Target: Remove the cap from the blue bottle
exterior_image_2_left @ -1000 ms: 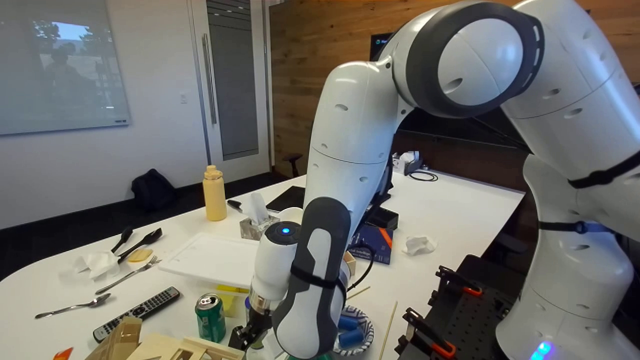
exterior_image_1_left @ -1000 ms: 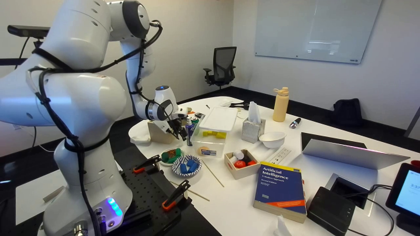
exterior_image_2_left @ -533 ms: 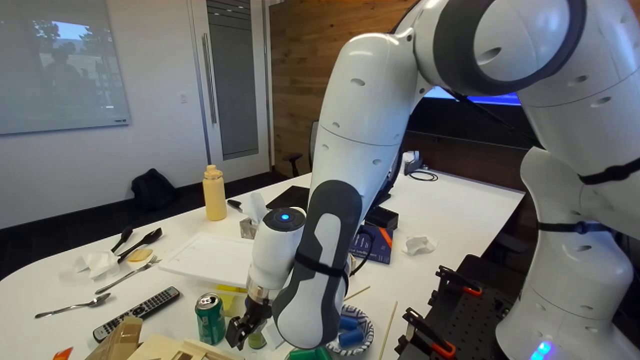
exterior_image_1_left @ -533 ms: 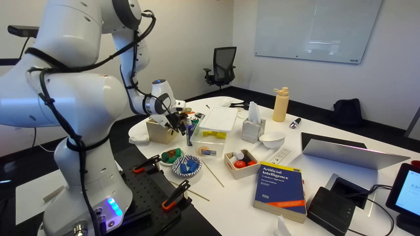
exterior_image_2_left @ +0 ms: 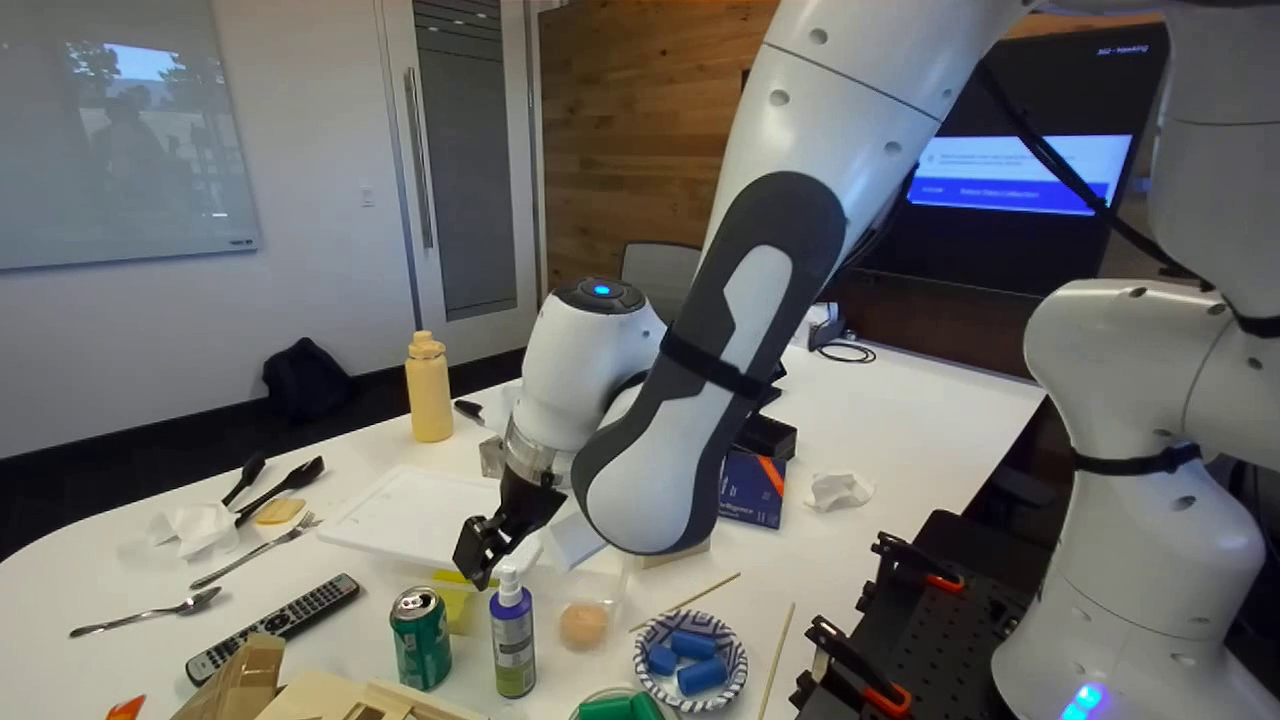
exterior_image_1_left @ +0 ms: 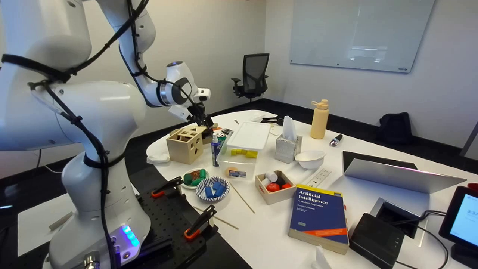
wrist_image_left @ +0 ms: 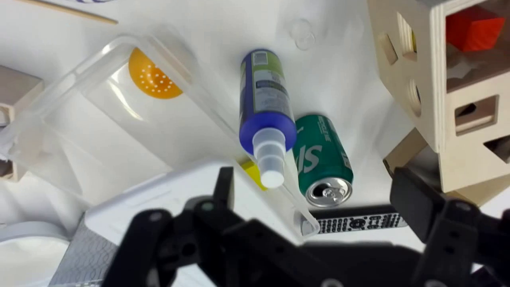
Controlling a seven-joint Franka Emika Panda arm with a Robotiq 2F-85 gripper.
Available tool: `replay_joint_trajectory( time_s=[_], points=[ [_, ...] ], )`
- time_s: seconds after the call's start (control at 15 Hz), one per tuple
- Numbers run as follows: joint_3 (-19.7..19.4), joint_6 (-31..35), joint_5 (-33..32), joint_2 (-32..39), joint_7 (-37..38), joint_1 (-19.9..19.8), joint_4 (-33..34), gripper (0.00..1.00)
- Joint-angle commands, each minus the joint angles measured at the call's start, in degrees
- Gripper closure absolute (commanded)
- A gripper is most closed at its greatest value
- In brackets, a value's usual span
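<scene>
Both exterior views (farther back) across the same table (exterior_image_1_left: 269, 220), wrist view downward from close above.

There are two sticks (exterior_image_2_left: 778, 660), three blue blocks (exterior_image_2_left: 702, 676), one can (exterior_image_2_left: 421, 640), one blue bottle (exterior_image_2_left: 514, 645).

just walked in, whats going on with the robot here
A robot's gripper hangs open near the top of the slim blue bottle, moving up and away. The clear cap is off and lies nearby, the bottle stands upright on the table, and the gripper holds nothing. A green can stands close beside the bottle.
</scene>
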Motion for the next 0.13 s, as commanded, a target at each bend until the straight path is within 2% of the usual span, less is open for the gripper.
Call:
replay_joint_trajectory(
  time_s=[0.0, 0.07],
  points=[
    [-4.6, -3.0, -2.6, -5.9, -1.0, 3.6, -2.7, 0.00],
    [-5.3, -3.4, -3.4, -6.5, -1.0, 4.0, -2.8, 0.00]
  ],
)
